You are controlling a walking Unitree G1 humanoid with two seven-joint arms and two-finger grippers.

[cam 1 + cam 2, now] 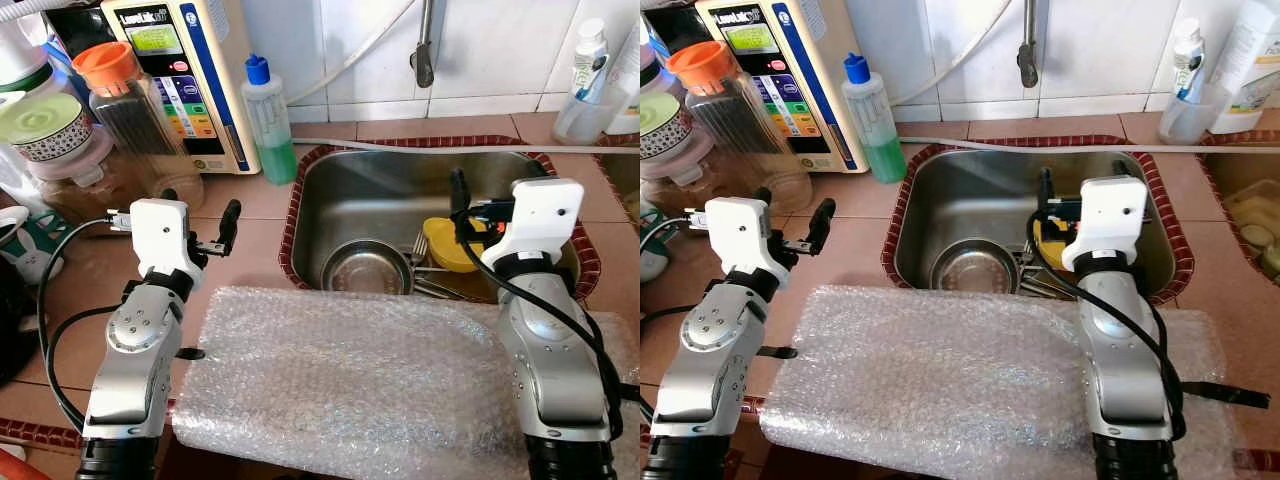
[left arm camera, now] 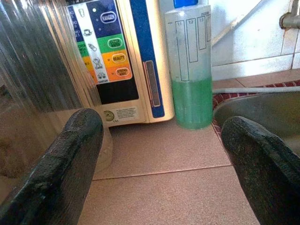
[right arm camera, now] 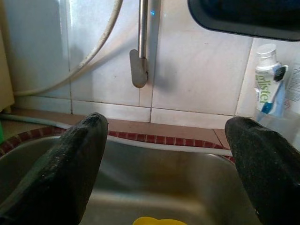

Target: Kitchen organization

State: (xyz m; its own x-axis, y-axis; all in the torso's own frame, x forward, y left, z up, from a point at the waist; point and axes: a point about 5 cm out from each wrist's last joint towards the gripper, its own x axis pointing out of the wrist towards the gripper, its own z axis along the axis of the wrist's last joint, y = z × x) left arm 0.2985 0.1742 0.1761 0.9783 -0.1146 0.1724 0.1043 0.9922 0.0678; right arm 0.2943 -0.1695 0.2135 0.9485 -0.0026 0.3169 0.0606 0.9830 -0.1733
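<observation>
Both tools were spread and empty: the right tool (image 1: pixel 468 200) hovered over the sink (image 1: pixel 340 190) at frame right, apparently reaching for the dishes; next, lowering toward the yellow cup (image 1: pixel 448 243).

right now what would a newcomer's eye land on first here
Probably the sheet of bubble wrap spread over the counter's front edge, with the right silver arm reaching across it. Behind it, the steel sink holds a round metal bowl and a yellow cup, the open right end effector above them. The left end effector hovers open near the green-liquid bottle.
</observation>
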